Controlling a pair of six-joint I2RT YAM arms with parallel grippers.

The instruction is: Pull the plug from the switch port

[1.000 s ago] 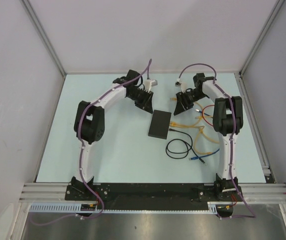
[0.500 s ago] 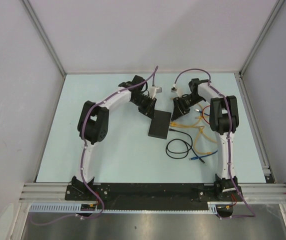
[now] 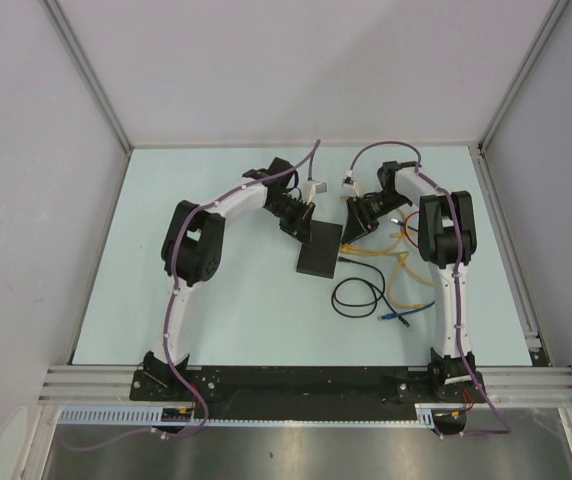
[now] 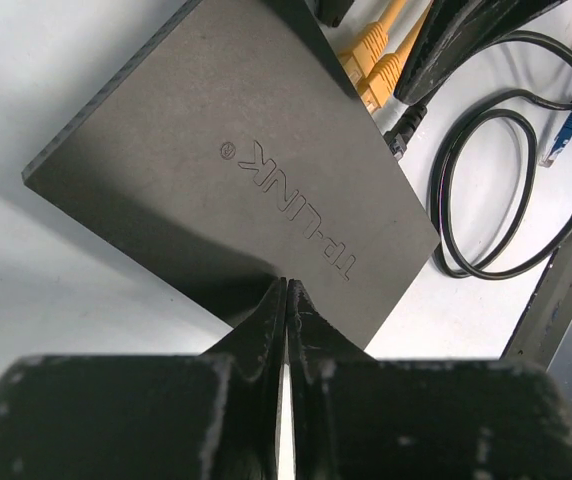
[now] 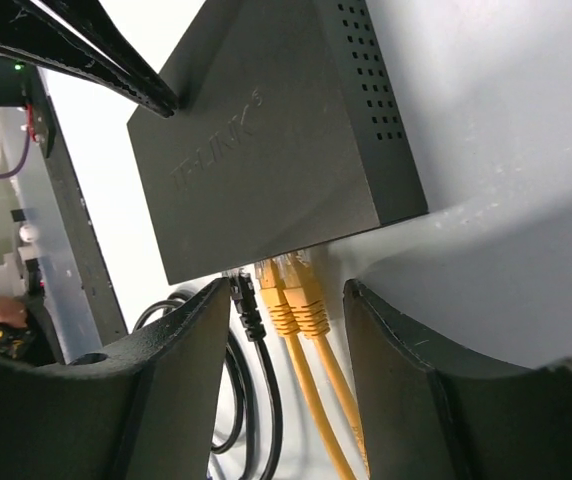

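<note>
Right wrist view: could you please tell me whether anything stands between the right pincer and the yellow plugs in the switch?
Nothing visible does: the open right pincer frames both yellow plugs at the switch, a black plug close beside them.

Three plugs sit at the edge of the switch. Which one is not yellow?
The black plug, at the end of the row on the switch. The other two, the yellow plugs, sit side by side next to it.
</note>
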